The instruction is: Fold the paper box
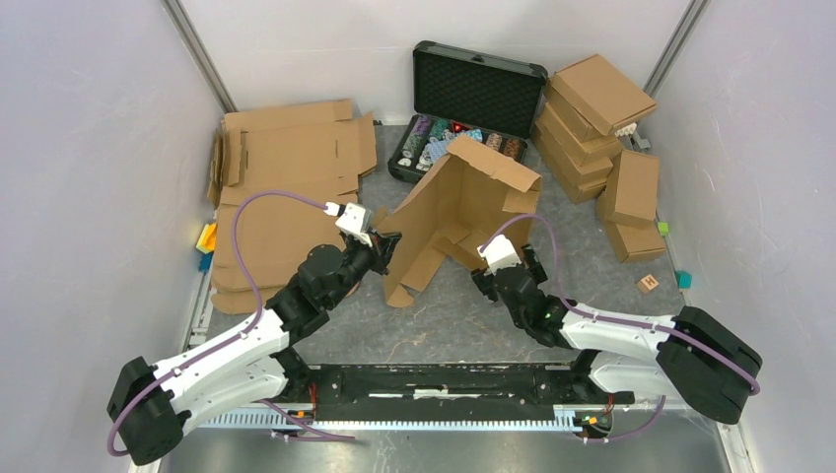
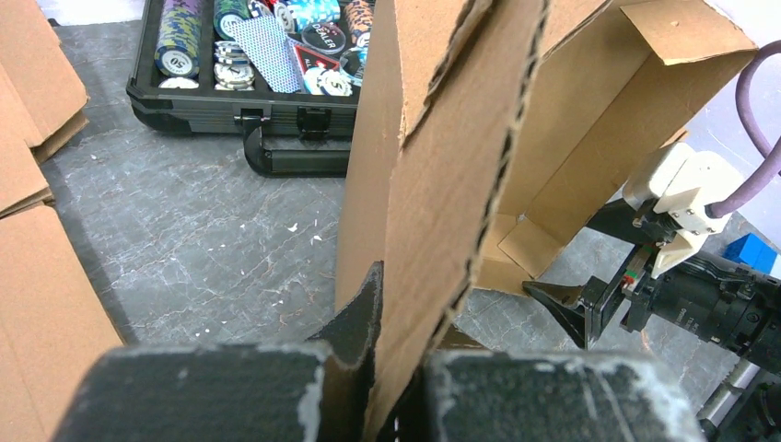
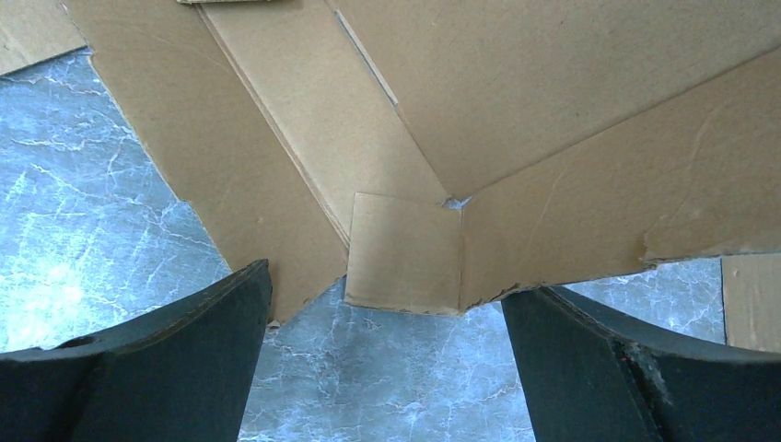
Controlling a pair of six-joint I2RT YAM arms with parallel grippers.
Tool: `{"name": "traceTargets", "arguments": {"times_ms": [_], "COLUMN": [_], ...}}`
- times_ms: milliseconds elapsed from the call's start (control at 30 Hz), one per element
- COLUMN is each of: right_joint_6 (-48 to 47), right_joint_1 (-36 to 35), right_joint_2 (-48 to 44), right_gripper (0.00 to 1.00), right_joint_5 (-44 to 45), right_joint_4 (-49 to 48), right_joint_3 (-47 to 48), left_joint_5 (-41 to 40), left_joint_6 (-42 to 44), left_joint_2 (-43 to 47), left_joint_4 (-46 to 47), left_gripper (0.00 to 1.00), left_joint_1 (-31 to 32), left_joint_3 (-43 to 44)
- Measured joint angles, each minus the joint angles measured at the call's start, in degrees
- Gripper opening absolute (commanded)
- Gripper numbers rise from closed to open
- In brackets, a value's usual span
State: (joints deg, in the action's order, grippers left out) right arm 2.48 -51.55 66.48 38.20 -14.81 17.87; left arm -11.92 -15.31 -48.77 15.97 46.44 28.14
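1. Left gripper (image 2: 398,368): matte black fingers pinch a raw, fluted edge of the paper box (image 1: 455,202).
2. Right gripper (image 3: 387,364): jaws spread wide, nothing held, facing a small square tab (image 3: 405,253).
3. Box: plain brown corrugated board, creased panels half-raised, mid-table (image 1: 444,330) on grey marbled surface, before the foam-lined black case (image 1: 478,89).

Plain brown all over the paper box (image 1: 463,212), with wavy corrugation along its cut edges. Grey, marbled with white veins, across the counter (image 1: 444,330). Black for the case (image 1: 480,79) at the far edge, holding chips (image 1: 439,138) in purple, green, red and blue, edged with white stripes. Same brown on the flat sheets (image 1: 286,168) at the far left corner and the folded boxes (image 1: 592,123) at the far right. Matte black on the fingers (image 2: 212,391), scuffed pale grey.
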Motion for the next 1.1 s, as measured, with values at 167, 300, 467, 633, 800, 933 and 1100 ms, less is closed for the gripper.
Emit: {"name": "traceTargets", "arguments": {"times_ms": [167, 300, 467, 633, 800, 933, 1100], "right_joint_6": [-1.40, -2.45, -3.45, -4.59, -5.35, -5.07, -3.82], "right_joint_1": [-0.11, -0.11, -0.11, -0.22, -0.37, -0.35, 0.52], "right_joint_2": [0.39, 1.99, 3.13, 5.07, 7.02, 6.54, -4.22], "right_gripper": [0.98, 0.98, 0.98, 0.98, 0.98, 0.98, 0.98], "right_joint_5": [-0.20, -0.61, -0.76, -2.14, -2.12, -2.25, -6.93], "right_joint_4": [-1.16, -2.10, -2.71, -2.62, -2.75, -1.99, -0.96], "right_joint_3": [-0.59, -0.79, -0.87, -0.85, 0.44, 0.63, -1.42], "left_joint_5": [0.04, 0.31, 0.57, 1.38, 2.05, 2.14, 2.12], "left_joint_6": [0.00, 0.00, 0.00, -0.02, -0.07, -0.04, -0.04], "left_joint_2": [-0.11, -0.17, -0.26, 0.07, 0.20, 0.20, 0.04], "left_joint_4": [-0.07, -0.11, -0.35, -1.73, -3.32, -3.67, -4.15], "left_gripper": [0.04, 0.04, 0.05, 0.06, 0.06, 0.06, 0.06], "left_joint_1": [0.00, 0.00, 0.00, 0.04, 0.26, 0.26, 0.26], "left_joint_3": [0.13, 0.20, 0.42, 0.92, 1.16, 1.20, 1.62]}}
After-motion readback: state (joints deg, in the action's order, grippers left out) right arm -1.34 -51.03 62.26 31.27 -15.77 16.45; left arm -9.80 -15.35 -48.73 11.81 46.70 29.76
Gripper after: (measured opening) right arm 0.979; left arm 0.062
